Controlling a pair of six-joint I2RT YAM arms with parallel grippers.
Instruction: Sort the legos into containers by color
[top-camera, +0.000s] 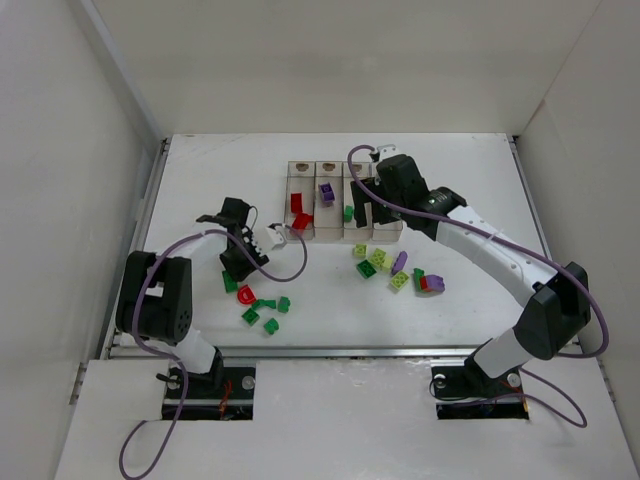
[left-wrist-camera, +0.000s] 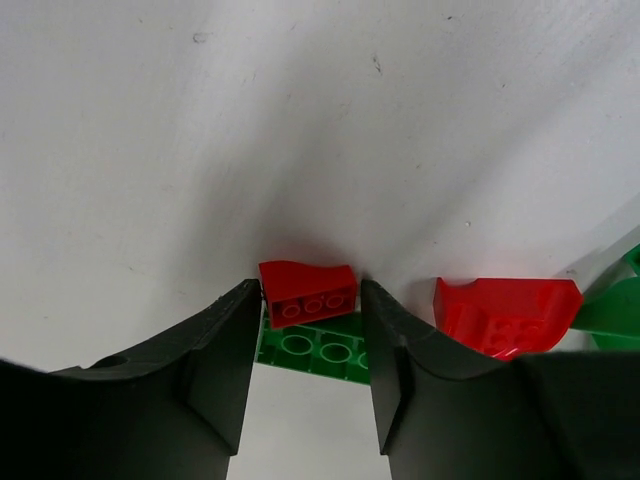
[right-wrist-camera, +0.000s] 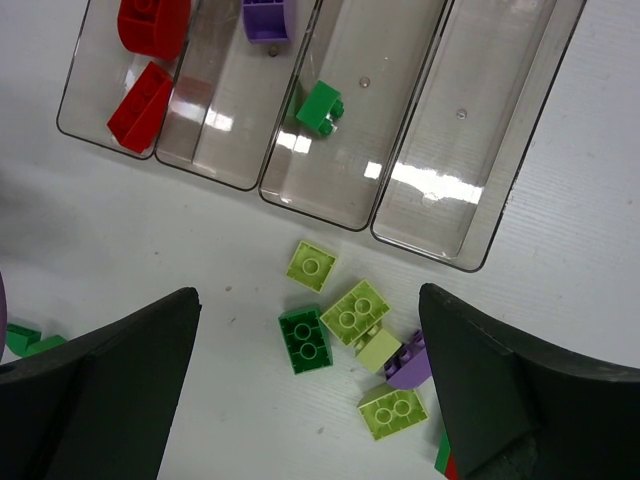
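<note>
Evidently the left claw (left-wrist-camera: 308, 312) is closing on a red lego (left-wrist-camera: 306, 290); right claw (right-wrist-camera: 308, 300) gapes wide, empty.

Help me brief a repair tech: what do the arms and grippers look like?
The left arm and right arm have white links, bulky black joints and a looping purple cable each. The left gripper and right gripper have two broad matte-black fingers.

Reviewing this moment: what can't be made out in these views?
- Left wrist: whether the left fingers touch the red lego; the gaps are too tight to judge.
- Left wrist: the ends of the green lego next to it, covered by the fingers.
- Right wrist: a red piece at the bottom edge, cut off behind the right fingers.
- Top: much of the rightmost container, under the right arm.
</note>
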